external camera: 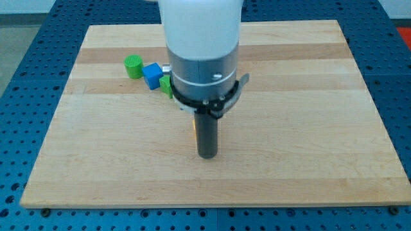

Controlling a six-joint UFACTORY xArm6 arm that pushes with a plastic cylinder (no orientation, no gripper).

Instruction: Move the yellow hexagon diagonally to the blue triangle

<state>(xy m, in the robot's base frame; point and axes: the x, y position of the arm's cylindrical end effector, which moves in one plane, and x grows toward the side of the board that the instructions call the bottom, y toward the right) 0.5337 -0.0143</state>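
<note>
Behind my tip [207, 154], yellow sliver [194, 127] mostly hidden

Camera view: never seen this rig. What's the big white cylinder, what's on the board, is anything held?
One camera looks across a wooden board on a blue perforated table. The white and grey cylinder is the robot arm's end. It has no gripper, only a dark rod that pushes blocks; my tip rests on the board near the middle. Nothing is held. Left of the arm sit a green cylinder block, a blue cube and a green block partly hidden by the arm. A sliver of yellow-orange shows at the rod's left edge; its shape is hidden. No blue triangle shows.
</note>
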